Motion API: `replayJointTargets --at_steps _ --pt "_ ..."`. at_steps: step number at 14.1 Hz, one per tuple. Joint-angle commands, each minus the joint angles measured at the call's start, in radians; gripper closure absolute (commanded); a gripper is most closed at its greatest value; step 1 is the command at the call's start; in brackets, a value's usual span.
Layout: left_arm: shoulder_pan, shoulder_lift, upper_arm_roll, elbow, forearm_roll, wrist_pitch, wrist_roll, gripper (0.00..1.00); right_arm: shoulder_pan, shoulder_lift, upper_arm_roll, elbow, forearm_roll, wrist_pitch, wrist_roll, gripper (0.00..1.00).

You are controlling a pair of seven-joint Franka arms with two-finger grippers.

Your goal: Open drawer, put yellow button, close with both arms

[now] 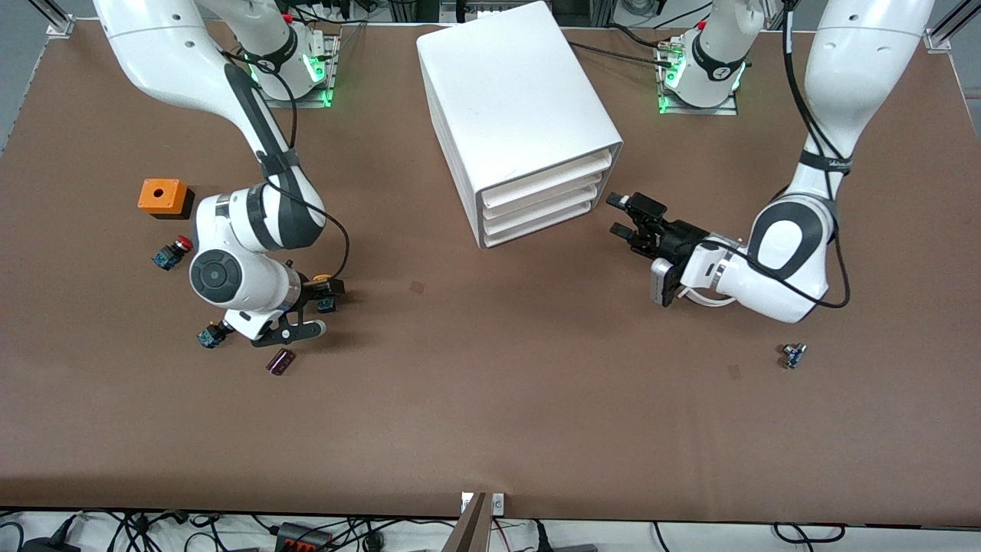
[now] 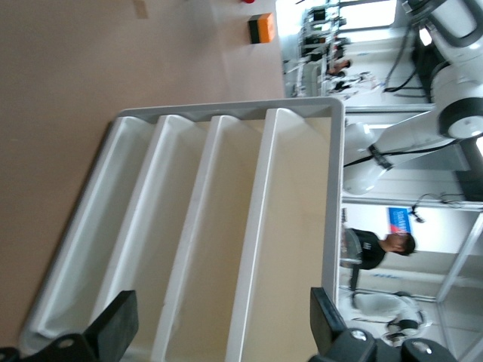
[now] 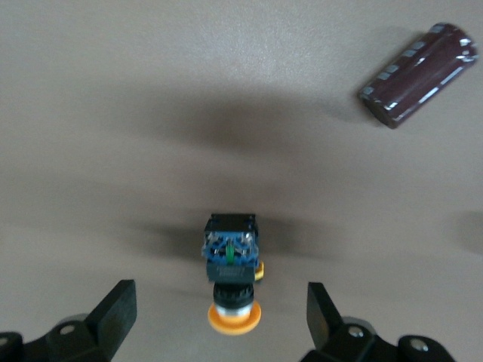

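Note:
The white cabinet (image 1: 513,100) stands at the middle back of the table with all four drawer fronts pushed in. The topmost drawer (image 1: 548,178) is shut; it also shows in the left wrist view (image 2: 294,226). My left gripper (image 1: 619,217) is open and empty, level with the drawer fronts and a short way off them; the left wrist view shows it too (image 2: 219,328). The yellow button (image 1: 325,291) lies on its side on the table toward the right arm's end. My right gripper (image 3: 219,317) is open above the yellow button (image 3: 230,279), its fingers clear of it on both sides.
An orange box (image 1: 162,197), a red-capped button (image 1: 172,253), another blue-based button (image 1: 211,335) and a dark cylinder (image 1: 280,361) lie around the right gripper. The cylinder also shows in the right wrist view (image 3: 419,72). A small part (image 1: 793,355) lies near the left arm.

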Motion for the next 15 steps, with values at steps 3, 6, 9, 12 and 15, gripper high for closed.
replayJointTargets --at_steps 3,6,9,12,15 --pt "0.005 -0.026 -0.021 -0.139 -0.085 -0.008 0.041 0.01 -0.002 0.036 0.007 -0.034 0.018 0.040 -0.008 0.00" --pt "0.003 -0.026 -0.047 -0.223 -0.173 0.003 0.171 0.17 -0.002 0.046 0.007 -0.038 0.018 0.034 -0.006 0.02" --pt "-0.021 -0.025 -0.047 -0.248 -0.194 0.004 0.233 0.35 -0.002 0.051 0.007 -0.040 0.018 0.023 -0.009 0.26" --pt "-0.046 -0.025 -0.049 -0.265 -0.199 0.004 0.237 0.55 -0.001 0.051 0.007 -0.040 0.018 0.021 -0.009 0.42" --pt "-0.046 -0.020 -0.049 -0.274 -0.199 0.004 0.237 0.75 -0.001 0.050 0.007 -0.035 0.018 0.021 -0.011 0.79"
